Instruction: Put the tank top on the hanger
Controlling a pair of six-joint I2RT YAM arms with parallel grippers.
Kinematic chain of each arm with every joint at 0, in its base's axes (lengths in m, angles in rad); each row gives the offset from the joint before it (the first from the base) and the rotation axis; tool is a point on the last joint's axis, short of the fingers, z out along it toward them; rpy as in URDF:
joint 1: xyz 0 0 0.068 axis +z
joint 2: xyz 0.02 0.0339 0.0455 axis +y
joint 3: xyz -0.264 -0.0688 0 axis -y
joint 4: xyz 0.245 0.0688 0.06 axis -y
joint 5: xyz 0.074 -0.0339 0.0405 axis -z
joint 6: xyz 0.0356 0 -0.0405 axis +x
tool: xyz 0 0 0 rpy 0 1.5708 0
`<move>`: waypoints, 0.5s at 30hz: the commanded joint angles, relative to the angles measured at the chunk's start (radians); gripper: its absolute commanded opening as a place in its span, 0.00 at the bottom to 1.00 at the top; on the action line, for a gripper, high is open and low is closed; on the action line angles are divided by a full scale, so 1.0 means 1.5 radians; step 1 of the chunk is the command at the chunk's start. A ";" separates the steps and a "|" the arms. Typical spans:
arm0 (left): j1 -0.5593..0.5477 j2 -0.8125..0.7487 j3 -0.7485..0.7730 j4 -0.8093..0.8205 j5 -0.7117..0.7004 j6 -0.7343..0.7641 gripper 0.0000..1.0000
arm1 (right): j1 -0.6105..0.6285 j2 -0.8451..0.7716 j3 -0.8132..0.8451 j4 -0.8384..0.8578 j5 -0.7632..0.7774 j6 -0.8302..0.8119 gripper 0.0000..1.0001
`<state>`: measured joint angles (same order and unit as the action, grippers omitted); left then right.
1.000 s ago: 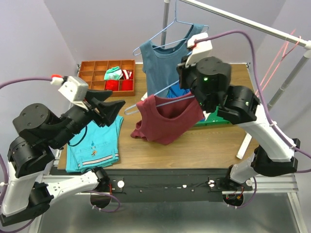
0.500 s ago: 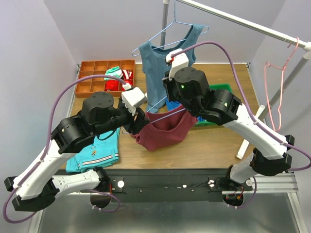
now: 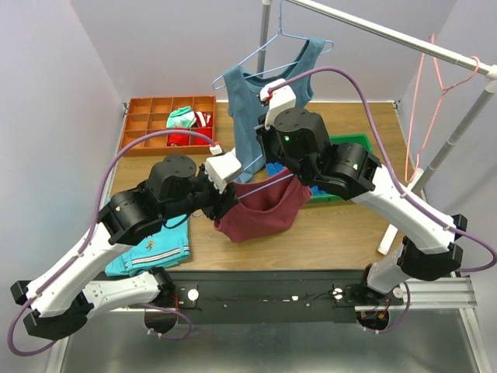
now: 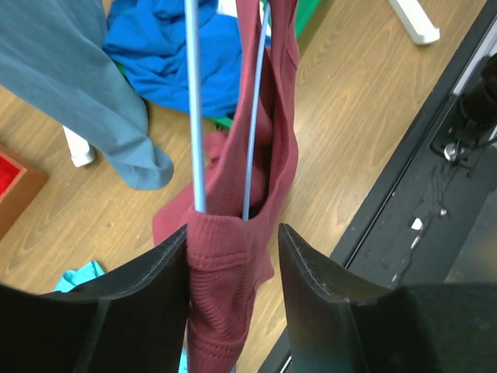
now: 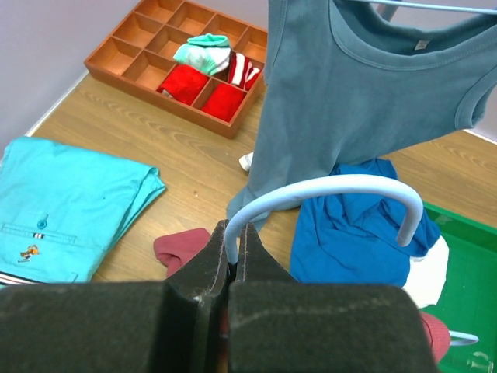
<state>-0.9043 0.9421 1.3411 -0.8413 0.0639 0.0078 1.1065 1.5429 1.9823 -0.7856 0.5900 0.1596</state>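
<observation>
1. An orange compartment tray (image 3: 128, 109) holds red cloths (image 3: 178, 137) and rolled socks (image 3: 183, 116). A bright blue garment (image 5: 349, 225) lies at the edge of a green bin (image 3: 353, 148).
2. The ribbed maroon tank top (image 3: 260, 210) hangs draped on the thin light-blue wire hanger (image 4: 195, 116), between both grippers.
3. The right gripper (image 5: 235, 229) is clenched on the hanger's curved hook. The left gripper (image 4: 233, 233) has its jaws either side of a bunched strap. I cannot tell whether they pinch it.

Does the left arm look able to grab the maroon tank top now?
Probably yes: the left arm has its open jaws astride a bunched fold of the tank top, with only the hanger wires close by.
</observation>
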 commanded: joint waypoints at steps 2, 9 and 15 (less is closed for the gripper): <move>0.002 -0.028 -0.037 0.036 0.016 -0.002 0.45 | 0.005 0.008 0.008 0.026 -0.010 -0.003 0.01; 0.001 -0.047 -0.095 0.084 -0.025 -0.044 0.00 | 0.005 0.007 -0.013 0.031 -0.003 0.000 0.12; 0.001 -0.078 -0.128 0.113 -0.046 -0.076 0.00 | 0.005 -0.017 -0.067 0.055 0.002 0.025 0.58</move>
<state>-0.8978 0.8658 1.1740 -0.7395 0.0265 -0.0673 1.1069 1.5505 1.9434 -0.7578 0.5869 0.1669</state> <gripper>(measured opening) 0.068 0.462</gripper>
